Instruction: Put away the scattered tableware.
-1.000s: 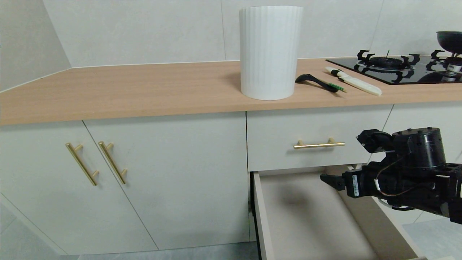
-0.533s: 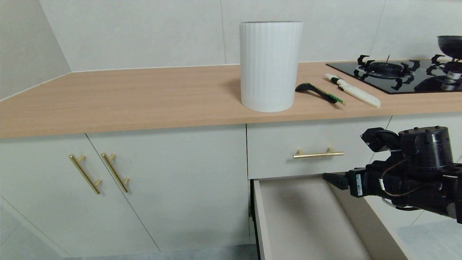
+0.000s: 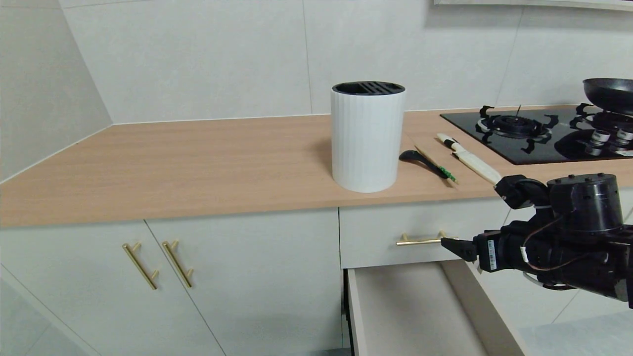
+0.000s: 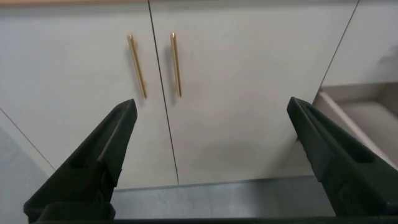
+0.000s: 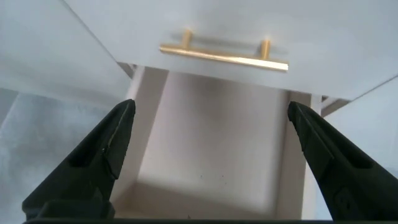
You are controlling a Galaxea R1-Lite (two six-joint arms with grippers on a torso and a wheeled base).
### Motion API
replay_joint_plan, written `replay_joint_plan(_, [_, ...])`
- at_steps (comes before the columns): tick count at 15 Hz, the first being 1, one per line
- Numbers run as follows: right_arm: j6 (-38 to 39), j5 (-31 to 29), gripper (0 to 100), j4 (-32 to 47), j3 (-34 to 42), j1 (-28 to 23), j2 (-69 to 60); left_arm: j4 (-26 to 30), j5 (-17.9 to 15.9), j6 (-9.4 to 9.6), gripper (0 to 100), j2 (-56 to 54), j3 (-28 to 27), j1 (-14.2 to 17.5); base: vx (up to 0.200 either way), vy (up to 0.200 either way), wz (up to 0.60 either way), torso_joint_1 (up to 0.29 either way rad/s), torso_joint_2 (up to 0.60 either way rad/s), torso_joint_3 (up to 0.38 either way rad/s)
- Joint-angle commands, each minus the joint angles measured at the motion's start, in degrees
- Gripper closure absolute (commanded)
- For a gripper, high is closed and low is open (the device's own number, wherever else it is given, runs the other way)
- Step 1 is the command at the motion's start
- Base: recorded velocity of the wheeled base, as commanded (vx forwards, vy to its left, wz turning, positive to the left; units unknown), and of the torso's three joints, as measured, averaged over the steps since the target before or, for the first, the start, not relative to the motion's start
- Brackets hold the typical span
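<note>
On the counter (image 3: 198, 163) beside the holder (image 3: 367, 143): spoon (image 3: 410, 156), chopsticks (image 3: 449, 174), knife (image 3: 470, 162), none yet stowed | Step: drawer (image 3: 410, 306) open, first pick pending | Right gripper (image 5: 209, 106): level over drawer, jaws wide, empty | Left gripper (image 4: 211, 102): low, facing doors (image 4: 236, 93), wide, empty | Next, likely: right arm rises to counter, closes on one thin handle.

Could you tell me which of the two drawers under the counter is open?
The lower drawer, pulled out; the upper drawer, bearing the gold handle, sits shut flush.
</note>
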Motion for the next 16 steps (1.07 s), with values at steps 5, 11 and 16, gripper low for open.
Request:
replay_joint_plan(5, [0.0,0.1,0,0.0,0.0,0.0,0.5,0.0,0.0,-0.01,0,0.0,0.0,0.0,0.0,0.0,0.0,0.202,-0.48,-0.286])
replay_joint_plan(11, [0.0,0.0,0,-2.6,-0.3,-0.3,1.9,0.0,0.0,-0.01,0,0.0,0.0,0.0,0.0,0.0,0.0,0.075,-0.17,-0.097])
replay_joint_plan(16, [0.1,0.1,0,4.1,-11.5,-1.2,4.8,0.0,0.0,-0.01,0,0.0,0.0,0.0,0.0,0.0,0.0,0.0,0.0,0.0])
